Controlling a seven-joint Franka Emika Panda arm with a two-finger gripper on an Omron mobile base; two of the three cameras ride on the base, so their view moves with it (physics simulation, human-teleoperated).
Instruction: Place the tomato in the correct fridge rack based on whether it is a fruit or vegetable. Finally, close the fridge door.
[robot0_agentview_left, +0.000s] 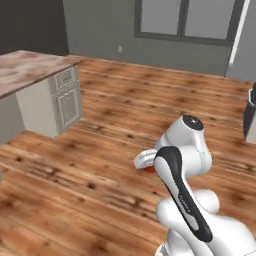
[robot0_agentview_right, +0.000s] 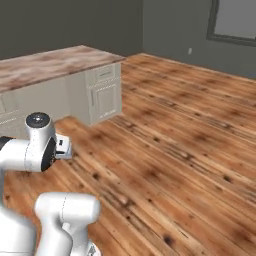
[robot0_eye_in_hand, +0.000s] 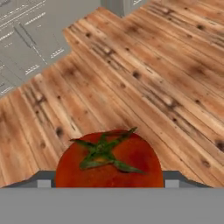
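The tomato (robot0_eye_in_hand: 109, 159) is round and red with a green stem star on top, and it sits low in the hand view between the two dark finger tips (robot0_eye_in_hand: 43, 182). My gripper (robot0_eye_in_hand: 108, 183) is shut on it, held above the wooden floor. In the left base view the gripper (robot0_agentview_left: 145, 160) is tucked close to the arm's elbow, and a sliver of the red tomato (robot0_agentview_left: 149, 170) shows under it. The white hand (robot0_agentview_right: 62, 146) also pokes out beside the arm in the right base view. The fridge's racks are out of view.
A kitchen island with a marbled top (robot0_agentview_left: 30, 70) and pale cabinet doors (robot0_agentview_right: 102, 95) stands to the left. Wooden floor (robot0_agentview_left: 125, 100) stretches ahead to a grey wall with a window (robot0_agentview_left: 185, 20). A dark object (robot0_agentview_left: 250, 117) is cut off by the right edge.
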